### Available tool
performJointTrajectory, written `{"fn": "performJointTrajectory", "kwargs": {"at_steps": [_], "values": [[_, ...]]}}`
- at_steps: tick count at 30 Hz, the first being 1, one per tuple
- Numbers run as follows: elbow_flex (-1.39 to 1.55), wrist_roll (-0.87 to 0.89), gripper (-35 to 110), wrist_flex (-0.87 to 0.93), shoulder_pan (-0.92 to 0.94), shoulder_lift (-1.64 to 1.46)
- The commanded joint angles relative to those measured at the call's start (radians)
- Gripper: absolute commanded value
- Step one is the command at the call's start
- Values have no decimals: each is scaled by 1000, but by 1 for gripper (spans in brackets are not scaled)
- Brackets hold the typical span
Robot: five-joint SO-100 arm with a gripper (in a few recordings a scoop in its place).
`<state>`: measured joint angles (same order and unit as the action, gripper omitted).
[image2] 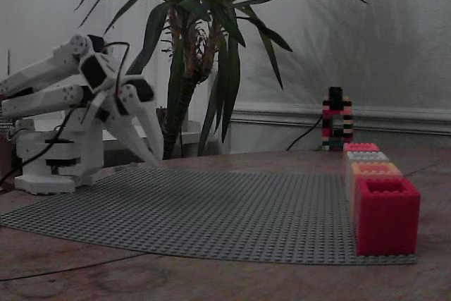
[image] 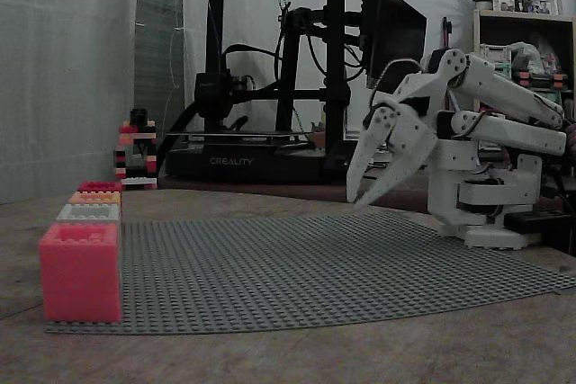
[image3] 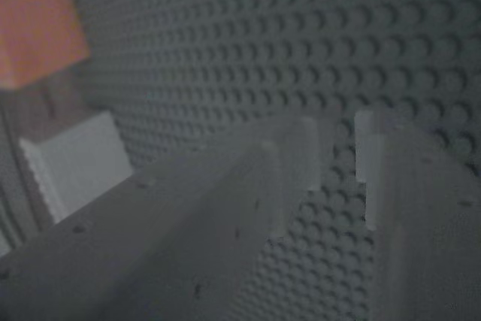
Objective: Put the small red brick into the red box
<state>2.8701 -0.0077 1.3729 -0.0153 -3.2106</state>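
The red box [image2: 384, 218] is the nearest of a row of boxes at the right edge of the grey baseplate [image2: 211, 209]. In a fixed view it is the farthest in the row, the red box [image: 99, 186]. The small red brick is out of view. My white gripper [image: 355, 203] hangs above the baseplate's far side near the arm's base, pointing down, far from the boxes. It shows as the gripper [image2: 156, 159] at the left. In the wrist view the gripper [image3: 336, 122] is open by a narrow gap with nothing in it, only baseplate studs [image3: 225, 50] beneath.
The row also holds a salmon-pink box [image: 79, 272], a grey box [image: 88, 212] and an orange box [image: 94, 197]. A small brick tower [image: 135, 152] stands behind them. A black 3D printer [image: 270, 69] and a plant [image2: 197, 47] stand beyond the baseplate.
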Motion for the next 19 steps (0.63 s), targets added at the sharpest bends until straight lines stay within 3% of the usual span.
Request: {"fn": "performJointTrajectory", "kwargs": {"at_steps": [1, 19], "values": [[-6, 25, 0, 17, -20, -9], [-6, 32, 0, 18, -20, -9]]}}
